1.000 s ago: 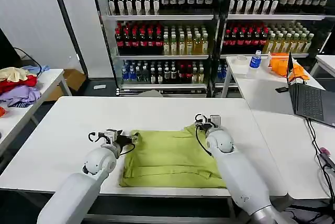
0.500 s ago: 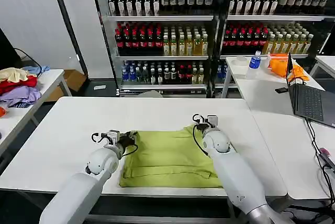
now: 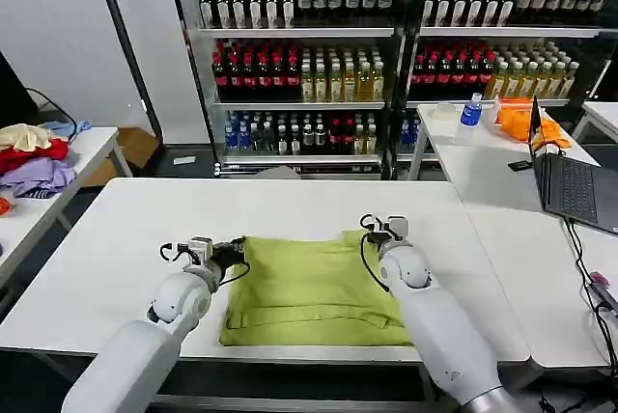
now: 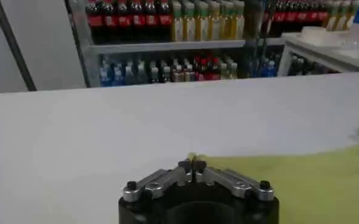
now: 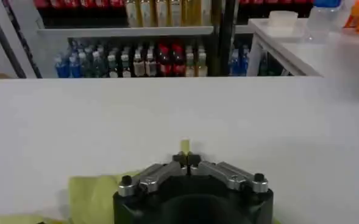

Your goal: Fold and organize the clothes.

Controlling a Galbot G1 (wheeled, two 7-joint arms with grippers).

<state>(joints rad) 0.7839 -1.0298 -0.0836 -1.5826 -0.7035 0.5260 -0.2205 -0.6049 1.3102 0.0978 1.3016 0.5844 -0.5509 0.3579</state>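
The clothes are one lime yellow-green T-shirt lying folded and flat on the white table, toward its near edge. My left gripper is at the shirt's far left corner, shut on a pinch of the fabric. The shirt spreads away to one side of the left gripper. My right gripper is at the far right corner, shut on a sliver of green cloth. More of the shirt shows beside the right gripper.
A pile of red, purple and cream garments lies on a side table at the left. On the right-hand table stand a laptop, a water bottle and an orange cloth. Shelves of drink bottles stand behind.
Both grippers shifted only slightly while holding the shirt's far corners. The far edge of the shirt now lies a little straighter and flatter.
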